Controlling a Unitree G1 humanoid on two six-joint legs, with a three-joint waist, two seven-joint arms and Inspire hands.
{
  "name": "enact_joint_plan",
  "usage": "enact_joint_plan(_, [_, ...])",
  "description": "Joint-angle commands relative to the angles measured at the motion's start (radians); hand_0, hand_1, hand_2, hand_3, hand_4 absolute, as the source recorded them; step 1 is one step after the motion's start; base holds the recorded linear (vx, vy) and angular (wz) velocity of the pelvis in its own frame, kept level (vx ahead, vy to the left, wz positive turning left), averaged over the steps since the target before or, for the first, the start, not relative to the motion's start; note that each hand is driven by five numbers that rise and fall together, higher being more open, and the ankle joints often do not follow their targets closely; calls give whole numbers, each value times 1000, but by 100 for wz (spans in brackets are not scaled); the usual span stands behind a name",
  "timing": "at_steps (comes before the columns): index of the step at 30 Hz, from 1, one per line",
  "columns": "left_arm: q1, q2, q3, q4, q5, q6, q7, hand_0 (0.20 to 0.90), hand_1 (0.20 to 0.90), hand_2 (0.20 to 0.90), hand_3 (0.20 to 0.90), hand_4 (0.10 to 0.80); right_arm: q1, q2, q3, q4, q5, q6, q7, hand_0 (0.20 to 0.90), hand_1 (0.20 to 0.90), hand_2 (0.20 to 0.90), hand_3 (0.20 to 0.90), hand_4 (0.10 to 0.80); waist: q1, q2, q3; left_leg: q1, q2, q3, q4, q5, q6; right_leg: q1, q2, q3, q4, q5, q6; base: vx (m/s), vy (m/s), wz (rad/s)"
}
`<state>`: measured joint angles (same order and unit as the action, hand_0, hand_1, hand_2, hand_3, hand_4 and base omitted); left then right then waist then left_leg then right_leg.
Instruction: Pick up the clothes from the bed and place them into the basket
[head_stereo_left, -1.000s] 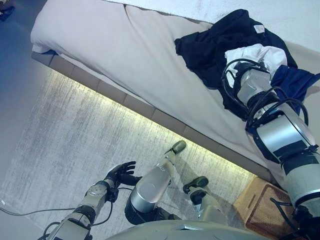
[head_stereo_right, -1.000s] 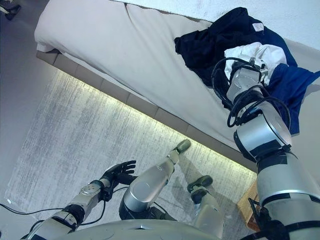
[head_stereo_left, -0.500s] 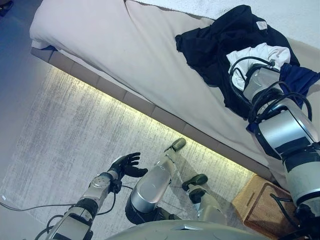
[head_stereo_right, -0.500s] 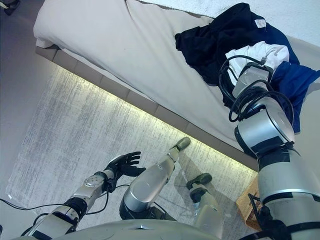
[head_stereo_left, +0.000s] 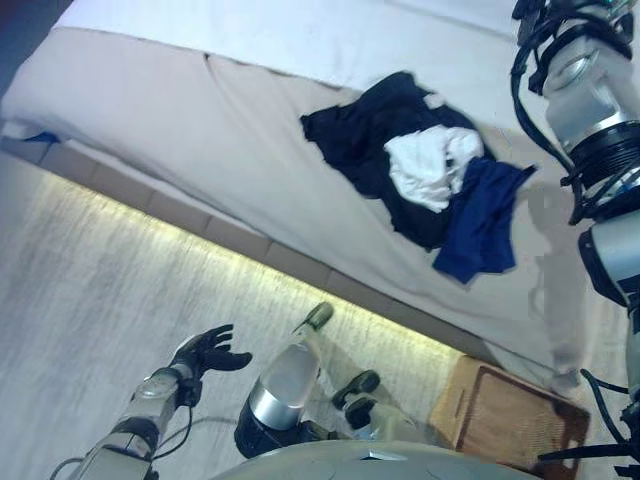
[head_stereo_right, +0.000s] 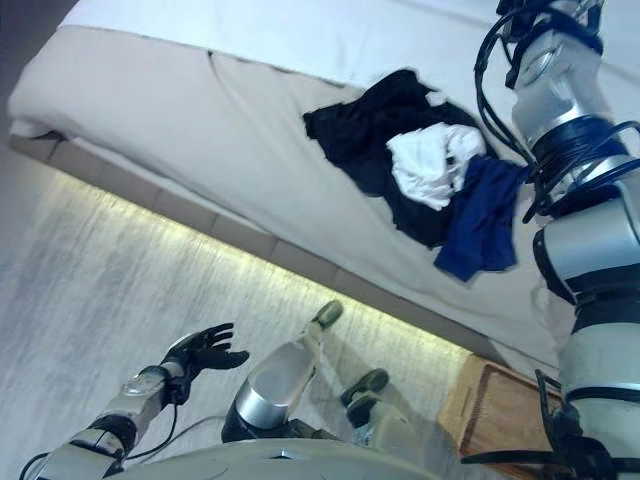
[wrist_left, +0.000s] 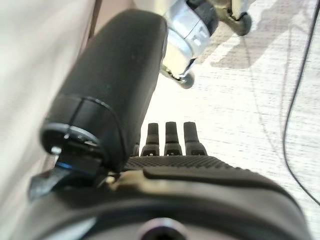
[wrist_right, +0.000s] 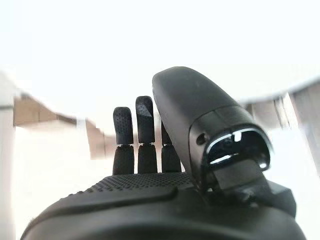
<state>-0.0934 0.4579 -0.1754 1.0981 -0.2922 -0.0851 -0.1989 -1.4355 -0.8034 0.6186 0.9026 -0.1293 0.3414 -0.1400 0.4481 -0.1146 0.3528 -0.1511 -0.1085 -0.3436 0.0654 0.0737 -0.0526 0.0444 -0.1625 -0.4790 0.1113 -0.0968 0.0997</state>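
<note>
1. The clothes (head_stereo_left: 425, 165) — a black garment (head_stereo_left: 365, 135), a white one (head_stereo_left: 430, 170) and a blue one (head_stereo_left: 480, 215) — are seen heaped on the bed (head_stereo_left: 200, 120), toward two o'clock in the head views; none has been lifted.
2. The right robot hand (wrist_right: 145, 145) has been raised clear of the pile, where the arm was lowered half a second ago; the arm now rises past the heap at one o'clock, and the hand itself is cut off by the head views' upper edge.
3. In its wrist view the right robot hand's fingers are shown straight, with nothing held — the reach is judged to have ended without a grasp.
4. The left robot hand (head_stereo_left: 205, 350) is held over the floor at seven o'clock, fingers spread and empty, much as before.
5. The basket (head_stereo_left: 510, 420) stands on the floor at five o'clock, beside the bed's edge, with nothing visible in it.
6. A fresh descent onto the pile appears to be needed before anything can be carried over.
</note>
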Motion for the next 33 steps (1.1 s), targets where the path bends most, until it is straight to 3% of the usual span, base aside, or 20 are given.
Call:
enact_joint_plan(1, [86, 16, -27, 62, 80, 22, 15, 900, 900, 900, 900, 800, -71, -83, 54, 1, 13, -56, -16, 300, 300, 300, 200, 100, -36, -17, -203, 91, 32, 129, -148, 11, 70, 76, -18, 63, 76, 164, 32, 3, -107, -7])
enact_joint_plan(4, [84, 20, -10, 104, 110, 23, 11, 900, 900, 900, 900, 800, -115, -124, 87, 4, 50, -57, -28, 300, 300, 300, 200, 100, -58, -39, -248, 101, 29, 138, -153, 11, 69, 91, -6, 75, 57, 171, 36, -72, -86, 0])
enact_joint_plan(9, [82, 10, 8, 117, 104, 42, 17, 900, 900, 900, 900, 800, -137, -151, 86, -29, 110, -69, -43, 300, 300, 300, 200, 100, -93, -43, -285, 132, 41, 177, -153, -5, 65, 95, 17, 90, 33, 149, 32, -78, -44, -22])
enact_joint_plan(11, [82, 0, 27, 120, 118, 63, 21, 900, 900, 900, 900, 800, -114, -155, 64, -65, 150, -88, 3, 300, 300, 300, 200, 100, -108, -47, -297, 145, 43, 193, -153, -12, 60, 98, 31, 99, 9, 133, 27, -28, -26, -20])
enact_joint_plan(12, [83, -4, 36, 121, 129, 74, 16, 900, 900, 900, 900, 800, -88, -149, 43, -97, 180, -92, 60, 352, 352, 352, 260, 160, -112, -47, -299, 151, 44, 199, -153, -16, 58, 98, 36, 101, 3, 127, 24, 3, -14, -20])
enact_joint_plan(13, [83, -7, 42, 124, 143, 80, 11, 900, 900, 900, 900, 800, -58, -144, 25, -122, 184, -69, 118, 721, 721, 721, 691, 591, -114, -48, -301, 155, 45, 201, -153, -17, 56, 98, 40, 104, 1, 121, 21, 17, -2, -30])
enact_joint_plan(14, [82, -10, 44, 124, 157, 86, 4, 900, 900, 900, 900, 800, -32, -139, 14, -139, 164, -51, 175, 900, 900, 900, 900, 800, -116, -47, -302, 158, 44, 201, -151, -18, 56, 97, 43, 107, 1, 117, 17, 26, 15, -28])
enact_joint_plan(18, [79, -43, -5, 121, 157, 92, 7, 900, 900, 900, 900, 800, 70, -81, 3, -91, 36, -81, 321, 900, 900, 900, 900, 800, -111, -37, -295, 173, 50, 193, -143, -26, 53, 120, 55, 103, -19, 75, -12, 63, 38, -14])
enact_joint_plan(22, [80, -59, -32, 116, 168, 101, 5, 900, 900, 900, 900, 800, 126, -22, -3, -54, -54, -102, 388, 900, 900, 900, 900, 800, -80, -26, -278, 170, 48, 170, -131, -24, 51, 141, 57, 75, -31, 44, -31, 55, 86, 3])
enact_joint_plan(29, [95, -44, -24, 128, 200, 64, -15, 900, 900, 900, 900, 800, 198, -2, -7, -1, -94, -130, 407, 900, 900, 900, 900, 800, -4, -17, -243, 160, 35, 97, -134, -30, 44, 155, 50, 15, -11, -11, -41, 83, 57, 32])
enact_joint_plan(33, [116, -42, 6, 127, 213, 42, -25, 900, 900, 900, 900, 800, 263, 10, -27, -12, -189, -138, 399, 900, 900, 900, 900, 800, 26, -1, -216, 140, 25, 55, -105, -34, 43, 135, 25, -15, 43, -31, -50, 103, 148, 35])
